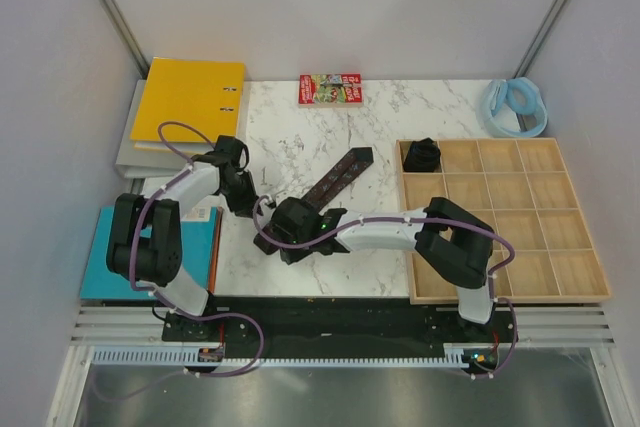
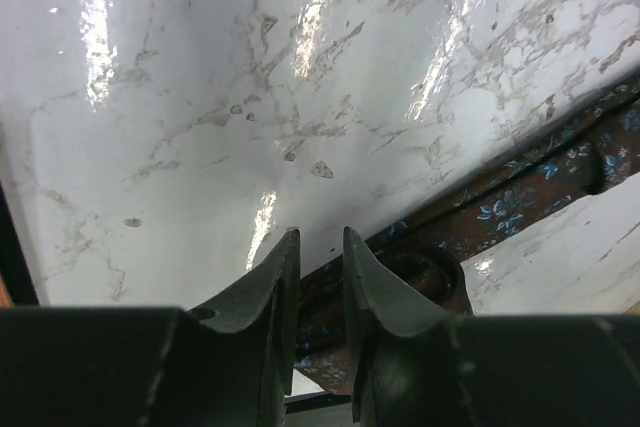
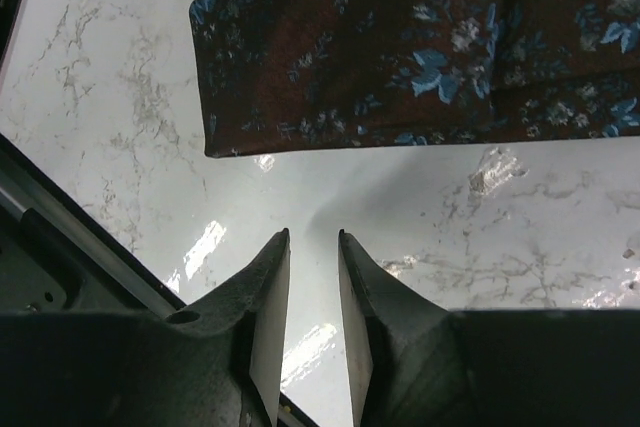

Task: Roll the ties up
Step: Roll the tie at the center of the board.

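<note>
I see one tie (image 1: 343, 175) lying flat on the marble table (image 1: 420, 107), slanting from centre towards 1 o'clock; both wrists crowd over its near end, the left arm (image 1: 190, 187) reaching in from 9 o'clock, the right arm (image 1: 385, 232) from 3 o'clock; a coiled tie (image 1: 422, 155) sits in the far-left compartment of the wooden tray (image 1: 520, 296) at 2 o'clock; a yellow binder (image 1: 190, 97) lies at 10 o'clock.

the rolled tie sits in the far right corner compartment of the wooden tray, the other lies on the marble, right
No: the top external view shows the rolled tie in the far left corner compartment of the wooden tray. The other tie does lie on the marble.
</note>
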